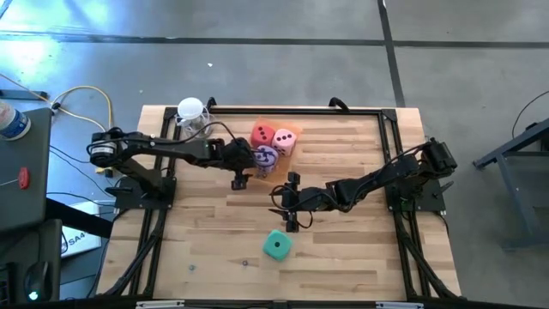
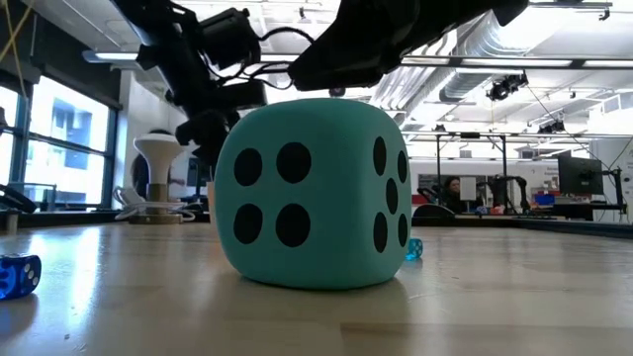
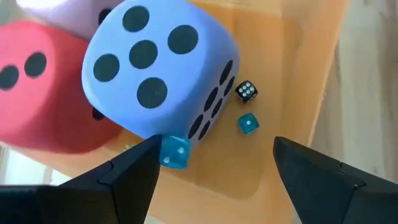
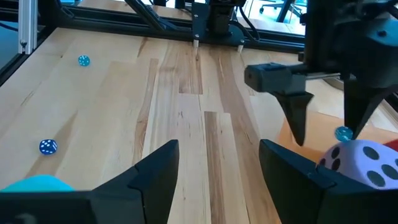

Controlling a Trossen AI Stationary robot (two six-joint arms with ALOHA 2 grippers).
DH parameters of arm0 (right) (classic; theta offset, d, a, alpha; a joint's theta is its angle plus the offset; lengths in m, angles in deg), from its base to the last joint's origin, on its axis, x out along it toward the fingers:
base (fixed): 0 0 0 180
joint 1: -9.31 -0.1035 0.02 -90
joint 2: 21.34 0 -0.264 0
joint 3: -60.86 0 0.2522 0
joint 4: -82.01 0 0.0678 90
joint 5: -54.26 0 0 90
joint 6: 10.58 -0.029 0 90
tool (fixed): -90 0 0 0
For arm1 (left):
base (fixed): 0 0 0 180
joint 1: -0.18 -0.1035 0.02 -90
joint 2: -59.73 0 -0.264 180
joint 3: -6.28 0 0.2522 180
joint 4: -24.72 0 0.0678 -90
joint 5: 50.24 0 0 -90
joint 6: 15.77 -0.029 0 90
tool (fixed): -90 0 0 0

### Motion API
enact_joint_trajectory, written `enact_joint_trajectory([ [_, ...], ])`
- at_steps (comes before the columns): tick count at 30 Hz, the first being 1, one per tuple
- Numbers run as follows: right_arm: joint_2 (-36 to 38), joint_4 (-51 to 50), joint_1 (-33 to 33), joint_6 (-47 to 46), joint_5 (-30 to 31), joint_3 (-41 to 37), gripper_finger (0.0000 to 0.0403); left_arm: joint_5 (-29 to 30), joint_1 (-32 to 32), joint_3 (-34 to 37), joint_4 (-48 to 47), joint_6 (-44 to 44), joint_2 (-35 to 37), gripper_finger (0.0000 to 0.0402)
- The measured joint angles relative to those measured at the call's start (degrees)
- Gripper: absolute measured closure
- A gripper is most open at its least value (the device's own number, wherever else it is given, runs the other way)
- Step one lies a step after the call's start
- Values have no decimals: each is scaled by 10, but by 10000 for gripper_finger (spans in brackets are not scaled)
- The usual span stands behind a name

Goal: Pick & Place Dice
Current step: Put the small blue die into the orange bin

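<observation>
Three big dice lie in the orange tray (image 1: 298, 129) at the far middle: red (image 1: 262, 134), pink (image 1: 285, 141) and purple (image 3: 155, 68), the purple one leaning on the red one (image 3: 37, 93). The teal die (image 1: 276, 245) rests on the table near the front edge and fills the low view (image 2: 312, 193). My left gripper (image 3: 214, 168) hangs open over the tray's near side, just beside the purple die. My right gripper (image 4: 217, 180) hovers open above mid-table between tray and teal die, with nothing between its fingers. My left gripper has a small translucent blue die (image 3: 173, 152) right at one fingertip (image 3: 140, 162), in front of the purple die's near corner. Whether the fingertip touches it cannot be told. The fingers slant down toward the tray.
Small dice lie on the tray floor: a black one (image 3: 245, 91) and a blue one (image 3: 247, 124). More small blue dice lie on the table (image 4: 48, 146) (image 4: 83, 60) (image 2: 18, 275). A white stand (image 1: 190, 112) is at the far left corner. A black frame borders the table.
</observation>
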Motion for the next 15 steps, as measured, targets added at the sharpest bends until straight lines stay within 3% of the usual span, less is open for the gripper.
enact_joint_trajectory([
  [4,0,0,4,3,3,0,188,-1,9,2,4,-8,12,100],
  [9,0,0,35,-22,56,0,191,-3,10,1,14,2,13,100],
  [15,0,0,60,-46,25,-10,202,-2,19,1,16,17,34,100],
])
